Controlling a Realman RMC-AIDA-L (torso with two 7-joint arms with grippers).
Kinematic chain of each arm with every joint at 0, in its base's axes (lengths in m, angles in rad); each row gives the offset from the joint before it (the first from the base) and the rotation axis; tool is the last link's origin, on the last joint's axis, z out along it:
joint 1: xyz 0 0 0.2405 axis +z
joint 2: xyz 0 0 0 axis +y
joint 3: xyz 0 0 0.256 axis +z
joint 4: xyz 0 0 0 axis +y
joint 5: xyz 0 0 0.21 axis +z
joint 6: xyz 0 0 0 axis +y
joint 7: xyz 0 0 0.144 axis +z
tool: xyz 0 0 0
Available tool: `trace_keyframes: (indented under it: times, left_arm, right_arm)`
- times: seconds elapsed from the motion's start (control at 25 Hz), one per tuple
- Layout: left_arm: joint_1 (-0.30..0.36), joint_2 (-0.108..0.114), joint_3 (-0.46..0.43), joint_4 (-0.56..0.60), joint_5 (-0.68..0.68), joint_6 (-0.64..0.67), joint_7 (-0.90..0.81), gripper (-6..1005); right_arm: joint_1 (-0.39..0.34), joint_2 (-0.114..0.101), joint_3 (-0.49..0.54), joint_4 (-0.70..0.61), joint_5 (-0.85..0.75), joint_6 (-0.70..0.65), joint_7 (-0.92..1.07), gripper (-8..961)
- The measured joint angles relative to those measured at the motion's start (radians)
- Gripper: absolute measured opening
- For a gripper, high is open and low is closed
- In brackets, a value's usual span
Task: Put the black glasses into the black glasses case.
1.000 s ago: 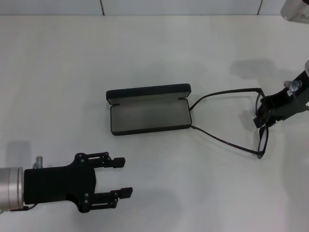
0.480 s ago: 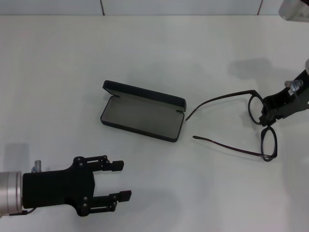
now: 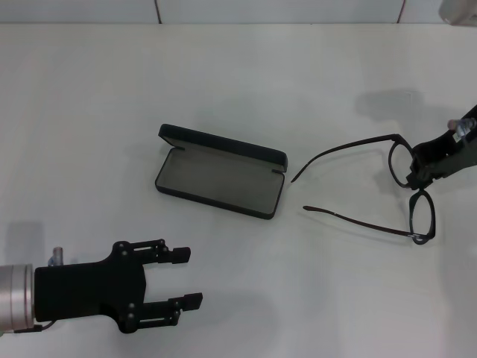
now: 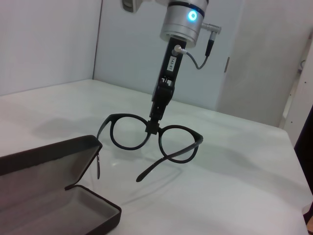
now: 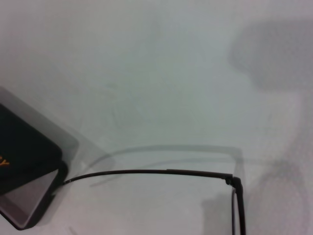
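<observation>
Thin black-framed glasses [image 3: 406, 183], temples unfolded, are pinched at the bridge by the right tool [image 3: 414, 177]. Open matte black hinged case [image 3: 220, 181] lies apart on the white table [image 3: 238, 82]; left tool [image 3: 186, 277] is parked, released. Risk judged: spread temples may be snagged on the rim.

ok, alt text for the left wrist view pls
The right gripper, hanging from its arm, pinches the black glasses at the bridge and holds them above the white table, temple arms unfolded and pointing toward the camera. The black glasses case lies open in the foreground, its grey lining showing.
</observation>
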Motion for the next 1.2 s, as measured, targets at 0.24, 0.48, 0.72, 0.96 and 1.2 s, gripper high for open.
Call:
trace_keyframes:
  times: [0.24, 0.48, 0.72, 0.96, 1.2]
  left_arm:
    - [0.0, 0.0, 0.0, 0.0, 0.0, 0.0, 0.0, 690]
    - [0.0, 0.0, -0.001, 0.0, -0.004, 0.0, -0.002, 689]
    - [-0.003, -0.001, -0.007, 0.0, -0.024, 0.002, -0.009, 689]
    - [0.003, -0.003, -0.017, -0.001, -0.107, 0.012, -0.073, 682]
    - [-0.014, -0.001, -0.017, -0.001, -0.132, 0.012, -0.212, 670]
  right_arm:
    - [-0.016, -0.002, 0.0, -0.047, -0.031, -0.026, 0.0, 50]
    - [-0.062, -0.005, 0.003, -0.153, -0.032, -0.062, -0.003, 51]
    - [-0.102, -0.018, 0.01, -0.216, -0.025, -0.085, -0.009, 51]
    - [-0.16, -0.043, 0.014, -0.29, 0.069, -0.1, -0.085, 50]
    - [-0.216, -0.048, 0.025, -0.392, 0.135, -0.119, -0.217, 50]
